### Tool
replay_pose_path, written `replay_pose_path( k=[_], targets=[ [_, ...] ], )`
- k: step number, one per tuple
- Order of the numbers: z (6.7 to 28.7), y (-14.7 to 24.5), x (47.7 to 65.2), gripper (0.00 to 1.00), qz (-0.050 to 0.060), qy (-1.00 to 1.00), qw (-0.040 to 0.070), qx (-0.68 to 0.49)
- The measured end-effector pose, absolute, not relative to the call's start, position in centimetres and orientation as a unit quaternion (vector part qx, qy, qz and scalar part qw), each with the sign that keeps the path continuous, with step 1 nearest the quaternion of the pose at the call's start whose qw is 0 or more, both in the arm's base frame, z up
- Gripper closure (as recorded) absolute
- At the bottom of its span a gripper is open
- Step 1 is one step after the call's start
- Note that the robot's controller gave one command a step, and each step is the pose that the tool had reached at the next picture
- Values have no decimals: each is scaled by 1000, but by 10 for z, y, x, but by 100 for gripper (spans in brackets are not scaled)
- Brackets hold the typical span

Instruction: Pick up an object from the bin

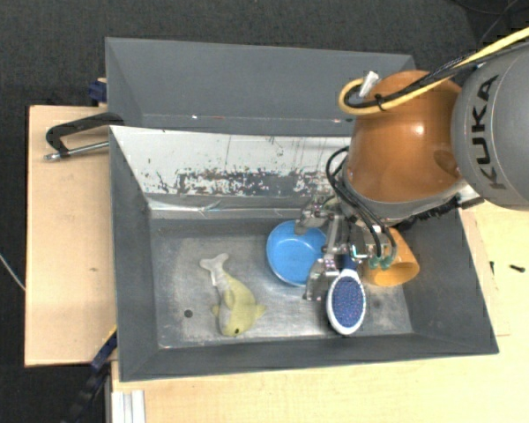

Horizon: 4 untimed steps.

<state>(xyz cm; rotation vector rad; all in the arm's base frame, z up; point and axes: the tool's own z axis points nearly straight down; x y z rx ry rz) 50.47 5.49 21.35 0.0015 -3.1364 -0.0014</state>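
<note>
- Blue cup (289, 252) sits at frame centre, just left of the gripper (324, 278); blue oval brush (346, 302) lies just lower right, long axis near upright.
- You cannot tell whether the gripper is spread or closed.

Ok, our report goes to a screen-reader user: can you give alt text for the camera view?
A robot arm's gripper is low in a grey metal bin, among a blue cup, an orange cup and a white-rimmed oval brush with blue bristles. A pale yellow toy fish lies apart to the left.
</note>
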Motion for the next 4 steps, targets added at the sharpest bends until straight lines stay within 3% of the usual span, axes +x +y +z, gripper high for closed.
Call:
replay_pose_path(
  k=[1, 2, 3, 4],
  targets=[
    [118, -12, 494, 0, 0, -979, 2, -202],
    [71, -8, 499, 0, -1, -974, -3, -228],
    [75, -5, 501, 100, -3, -974, -4, -226],
    [221, -8, 520, 100, -2, -976, -6, -218]
  ],
)
